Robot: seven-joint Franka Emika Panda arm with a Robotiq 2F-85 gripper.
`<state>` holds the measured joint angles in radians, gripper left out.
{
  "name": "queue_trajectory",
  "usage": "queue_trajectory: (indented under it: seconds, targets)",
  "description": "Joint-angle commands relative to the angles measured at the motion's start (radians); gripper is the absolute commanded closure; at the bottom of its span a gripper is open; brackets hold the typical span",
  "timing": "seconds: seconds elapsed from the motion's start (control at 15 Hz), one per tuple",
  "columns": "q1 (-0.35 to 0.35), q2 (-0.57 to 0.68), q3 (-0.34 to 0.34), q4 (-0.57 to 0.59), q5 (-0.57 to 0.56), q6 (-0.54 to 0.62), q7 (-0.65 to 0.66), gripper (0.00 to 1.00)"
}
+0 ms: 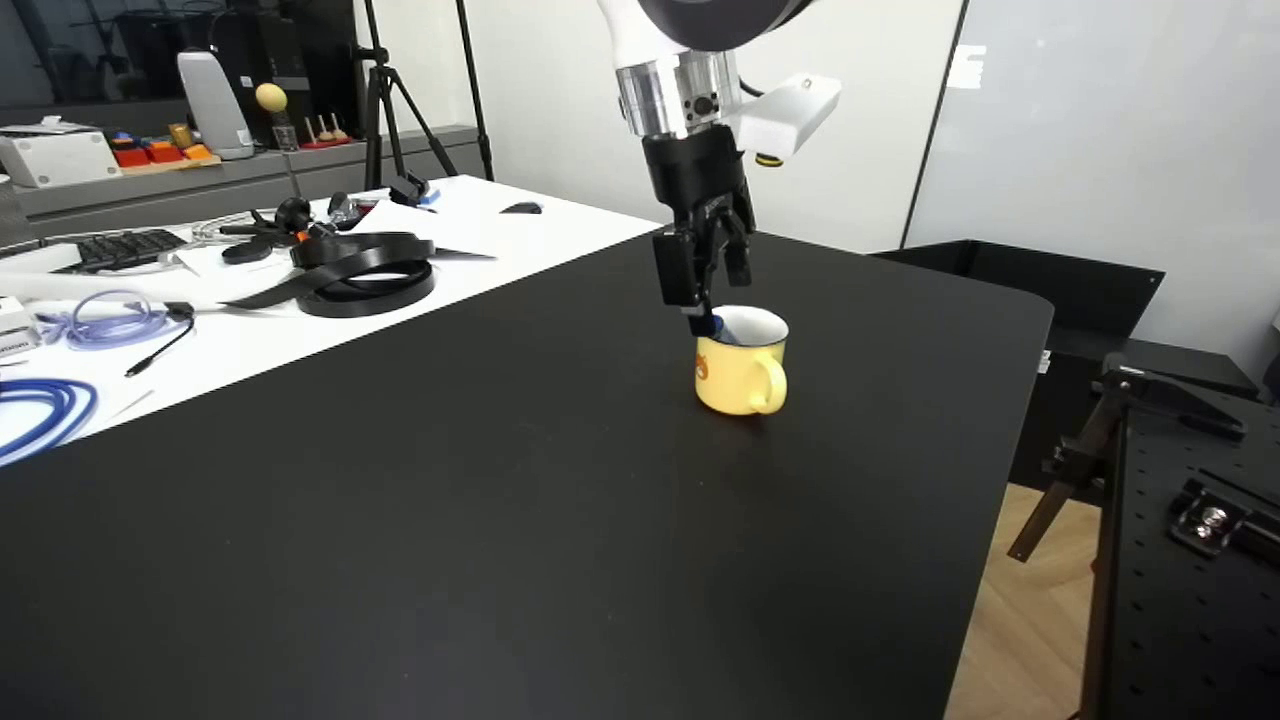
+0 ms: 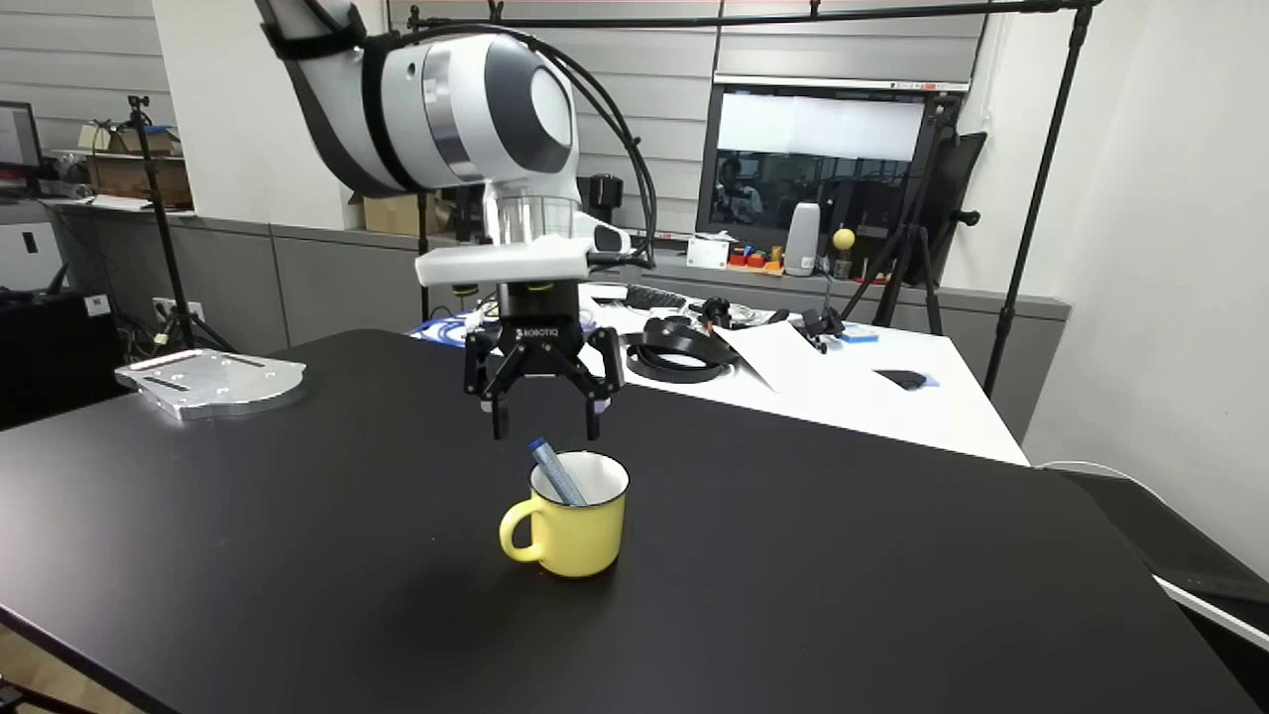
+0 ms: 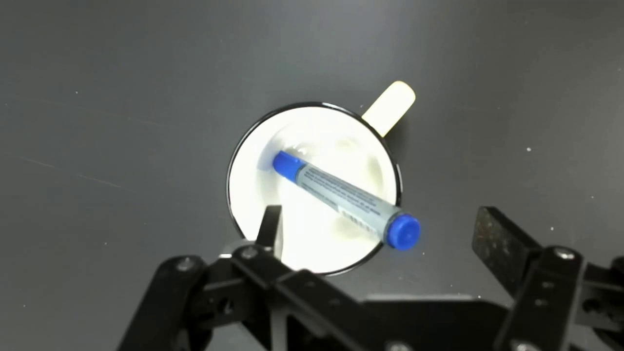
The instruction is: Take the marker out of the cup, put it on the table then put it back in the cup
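The gripper (image 2: 546,436), spread and empty, hangs above the cup (image 2: 583,543), inside which the marker (image 2: 558,474) leans; removal, laying on the table (image 2: 813,595) and return all seem undone, though a finished task would look alike.

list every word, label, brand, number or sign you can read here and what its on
"ROBOTIQ": white lettering on the end effector, in an exterior view.
Marker: print lines and a likely barcode, too small and blurred to read.
Cup: orange-red mark in an exterior view, too blurred to make out.
Monitor: too blurred to read.
Anything else: too small or blurred to read.
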<state>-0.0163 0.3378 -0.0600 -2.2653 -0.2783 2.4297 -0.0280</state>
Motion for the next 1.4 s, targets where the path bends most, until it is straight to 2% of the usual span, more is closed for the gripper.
queue_trajectory:
  seconds: [0.0, 0.13, 0.2, 0.33, 0.6, 0.87, 0.93, 1.0, 1.07, 1.33]
  targets:
    - [0.009, -0.019, -0.019, -0.007, -0.035, -0.042, -0.005, 0.00]
    - [0.009, -0.017, -0.025, -0.007, -0.057, -0.051, -0.003, 0.03]
    - [0.006, -0.013, -0.025, -0.006, -0.058, -0.052, -0.005, 0.26]
    - [0.009, -0.006, -0.029, -0.003, -0.070, -0.049, 0.002, 0.31]
    - [0.018, 0.009, -0.025, 0.005, -0.097, -0.051, -0.001, 0.62]
    - [0.030, 0.016, -0.020, 0.008, -0.125, -0.053, -0.009, 0.88]
    - [0.033, 0.014, -0.018, 0.006, -0.125, -0.054, -0.011, 0.65]
    - [0.036, 0.010, -0.016, 0.003, -0.125, -0.056, -0.019, 0.49]
    - [0.040, 0.004, -0.016, -0.001, -0.133, -0.056, -0.021, 0.49]
    - [0.048, -0.006, -0.017, -0.005, -0.157, -0.057, -0.028, 0.23]
